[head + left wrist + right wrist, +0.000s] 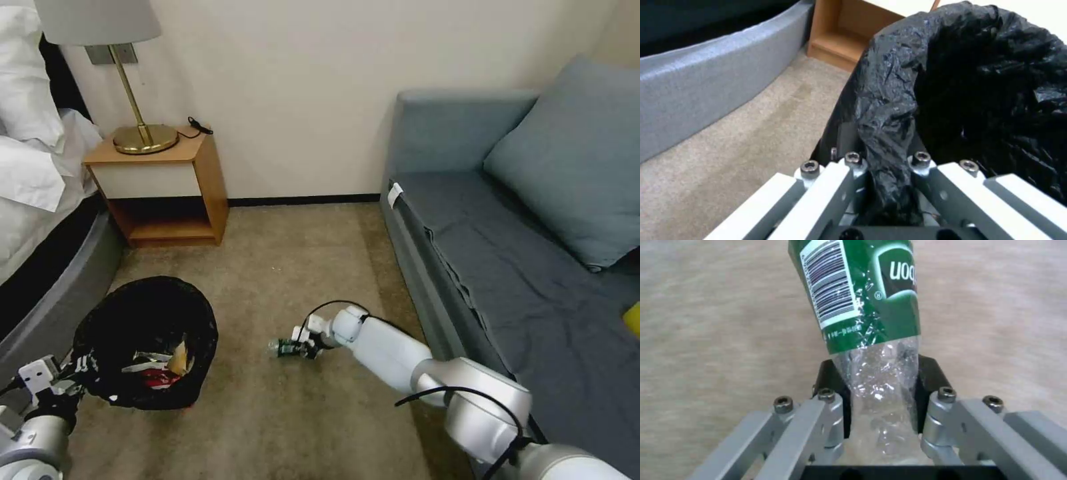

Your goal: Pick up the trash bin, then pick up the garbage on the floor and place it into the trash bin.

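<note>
My right gripper (880,396) low at carpet (280,253), fingers pinched on clear bottle (862,306) with green label; bottle crushed at grip, pointing left. My left gripper (887,166) at near left, clamped on rim of trash bin (143,340), black liner bunched between fingers. Bin well left of bottle, apart from it. Inside bin: red-and-white carton (155,377), brown paper (179,360). Nightstand (163,190) far left, sofa (507,253) right.
</note>
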Controlling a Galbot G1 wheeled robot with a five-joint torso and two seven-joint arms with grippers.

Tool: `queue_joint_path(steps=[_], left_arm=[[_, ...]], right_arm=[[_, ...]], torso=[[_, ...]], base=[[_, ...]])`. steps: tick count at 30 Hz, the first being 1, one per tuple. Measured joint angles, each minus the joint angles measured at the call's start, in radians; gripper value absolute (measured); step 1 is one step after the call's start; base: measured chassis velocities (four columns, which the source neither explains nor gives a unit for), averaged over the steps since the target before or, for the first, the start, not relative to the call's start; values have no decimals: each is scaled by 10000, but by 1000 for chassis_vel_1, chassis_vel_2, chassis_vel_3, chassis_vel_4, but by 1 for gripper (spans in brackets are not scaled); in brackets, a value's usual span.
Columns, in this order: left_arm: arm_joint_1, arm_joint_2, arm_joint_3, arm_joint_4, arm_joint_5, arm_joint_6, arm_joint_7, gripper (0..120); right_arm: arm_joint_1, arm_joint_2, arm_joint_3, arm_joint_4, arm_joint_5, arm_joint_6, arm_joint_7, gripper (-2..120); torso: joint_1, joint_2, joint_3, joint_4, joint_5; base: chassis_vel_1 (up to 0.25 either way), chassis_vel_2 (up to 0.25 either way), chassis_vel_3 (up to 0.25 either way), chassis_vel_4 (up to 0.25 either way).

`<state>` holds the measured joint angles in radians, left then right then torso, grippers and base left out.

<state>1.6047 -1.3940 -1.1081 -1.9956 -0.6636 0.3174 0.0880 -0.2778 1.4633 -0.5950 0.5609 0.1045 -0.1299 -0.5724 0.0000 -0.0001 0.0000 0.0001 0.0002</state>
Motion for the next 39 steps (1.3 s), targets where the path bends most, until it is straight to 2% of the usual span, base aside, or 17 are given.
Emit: queue_joint_path(steps=[6, 10, 12, 14, 17, 19, 20, 24, 25, 29, 30, 34, 39], left_arm=[[-88, 31, 201, 295, -108, 5, 19, 4], [-138, 44, 425, 432, -135, 3, 28, 4], [-198, 48, 627, 506, -151, 17, 29, 4], [-220, 49, 705, 529, -152, 32, 26, 4], [-334, 74, 958, 631, -151, 140, 20, 4], [-362, 82, 994, 651, -152, 165, 15, 4], [-436, 106, 1068, 710, -153, 214, 0, 4], [-587, 134, 1282, 961, -186, 350, 25, 4], [-587, 134, 1282, 961, -186, 350, 25, 4], [-710, 134, 1530, 1092, -305, 533, 74, 4], [-710, 134, 1530, 1092, -305, 533, 74, 4], [-816, 93, 1749, 1107, -371, 680, 101, 4], [-819, -19, 1948, 1025, -374, 764, 209, 4]], right_arm=[[119, -683, 667, 960, 699, -210, 853, 22], [241, -1021, 1432, 1835, 1567, -397, 1478, 22], [313, -1188, 1862, 2520, 2386, -438, 1873, 22], [330, -1243, 1972, 2794, 2616, -467, 1982, 22], [363, -1537, 2292, 4399, 3828, -724, 2628, 22], [362, -1601, 2333, 4732, 3988, -796, 2737, 22], [334, -1795, 2383, 5658, 4389, -910, 2952, 22], [20, -2446, 2186, 8227, 5423, -1210, 3500, 22], [20, -2446, 2186, 8227, 5423, -1210, 3500, 22], [-420, -3002, 1600, 10317, 6302, -1478, 4029, 22], [-420, -3002, 1600, 10317, 6302, -1478, 4029, 22], [-898, -3174, 880, 11765, 6765, -1549, 4595, 22], [-1331, -2973, 325, 12365, 6754, -1588, 4917, 22]], torso=[[0, 0, 0, -4, 0], [0, 0, -1, -1, 0], [0, 0, -1, -2, 0], [0, 0, 0, -3, 0], [0, 0, -1, -1, -2], [0, 0, 0, 0, -1], [0, 1, -1, 0, -2], [-1, 0, -1, -1, -3], [-1, 0, -1, -1, -3], [-1, 1, -1, -2, -2], [-1, 1, -1, -2, -2], [-1, 0, -2, -2, -1], [-1, 0, -1, -1, -2]], base=[[0, 0, 0, 0], [0, 0, 0, 0], [0, 0, 0, 0], [0, 0, 0, 0], [0, 0, 0, 0], [0, 0, 0, 0], [0, 0, 0, 0], [0, 0, 0, 0], [0, 0, 0, 0], [0, 0, 0, 0], [0, 0, 0, 0], [0, 0, 0, 0], [0, 0, 0, 0]])
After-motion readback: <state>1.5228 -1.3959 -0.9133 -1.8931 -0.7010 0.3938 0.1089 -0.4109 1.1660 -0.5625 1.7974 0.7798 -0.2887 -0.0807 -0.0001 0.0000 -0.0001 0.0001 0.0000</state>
